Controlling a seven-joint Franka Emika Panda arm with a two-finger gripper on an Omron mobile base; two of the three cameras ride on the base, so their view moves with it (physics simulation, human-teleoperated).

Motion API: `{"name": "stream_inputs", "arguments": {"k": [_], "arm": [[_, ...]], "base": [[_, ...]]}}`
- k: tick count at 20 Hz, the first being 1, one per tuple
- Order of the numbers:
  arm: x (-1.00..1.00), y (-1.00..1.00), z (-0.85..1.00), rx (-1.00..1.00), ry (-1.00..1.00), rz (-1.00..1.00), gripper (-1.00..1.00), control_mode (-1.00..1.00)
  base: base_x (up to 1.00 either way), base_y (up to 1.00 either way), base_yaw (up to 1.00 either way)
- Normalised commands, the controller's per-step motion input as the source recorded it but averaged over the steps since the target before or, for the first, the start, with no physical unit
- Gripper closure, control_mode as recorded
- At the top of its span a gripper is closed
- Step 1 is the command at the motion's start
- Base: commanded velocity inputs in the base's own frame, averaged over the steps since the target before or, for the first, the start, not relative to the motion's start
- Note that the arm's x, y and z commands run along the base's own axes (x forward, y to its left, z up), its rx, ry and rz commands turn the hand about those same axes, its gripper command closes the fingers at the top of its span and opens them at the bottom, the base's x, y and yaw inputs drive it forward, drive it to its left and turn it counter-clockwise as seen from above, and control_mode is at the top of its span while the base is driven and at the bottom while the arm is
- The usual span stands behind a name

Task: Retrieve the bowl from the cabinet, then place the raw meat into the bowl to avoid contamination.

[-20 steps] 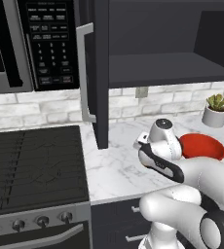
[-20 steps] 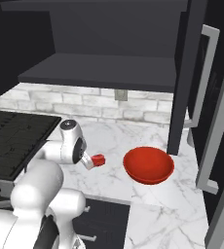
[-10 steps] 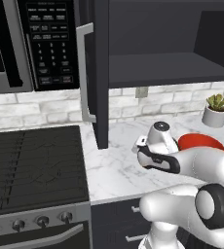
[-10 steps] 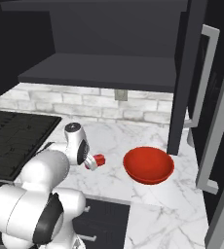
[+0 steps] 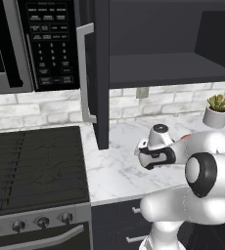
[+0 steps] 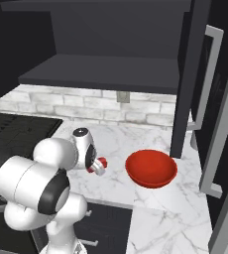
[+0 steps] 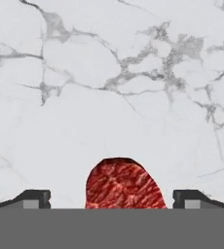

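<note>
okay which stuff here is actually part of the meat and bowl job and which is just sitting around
Job:
raw meat, between the open end effector fingertips
bowl, on the counter
cabinet, door open

Just there:
microwave
stove
potted plant

The counter (image 7: 109, 73) is polished white marble with grey veins, the raw meat (image 7: 123, 187) looks wet and marbled red, the bowl (image 6: 151, 168) is smooth glossy red, the cabinet (image 6: 111, 74) is matt charcoal, and its handles (image 6: 211, 109) are brushed silver metal.
</note>
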Motion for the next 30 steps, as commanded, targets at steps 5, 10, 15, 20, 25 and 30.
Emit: {"name": "stream_inputs", "arguments": {"k": [5,10,15,20,25,30], "arm": [[0.24,0.00,-0.04,-0.03,0.00,0.00,-1.00,-1.00],[0.15,0.00,-0.07,-0.01,0.00,0.00,-1.00,-1.00],[0.01,0.00,-0.27,0.00,0.00,0.00,-1.00,-1.00],[0.00,0.00,-0.31,0.01,0.00,0.01,-1.00,-1.00],[0.00,0.01,-0.35,0.01,0.00,0.03,1.00,-1.00],[0.00,0.00,-0.16,0.00,-0.01,0.00,1.00,-1.00]], "base": [[0.00,0.00,0.00],[0.00,0.00,0.00],[0.00,0.00,0.00],[0.00,0.00,0.00],[0.00,0.00,0.00],[0.00,0.00,0.00]]}}
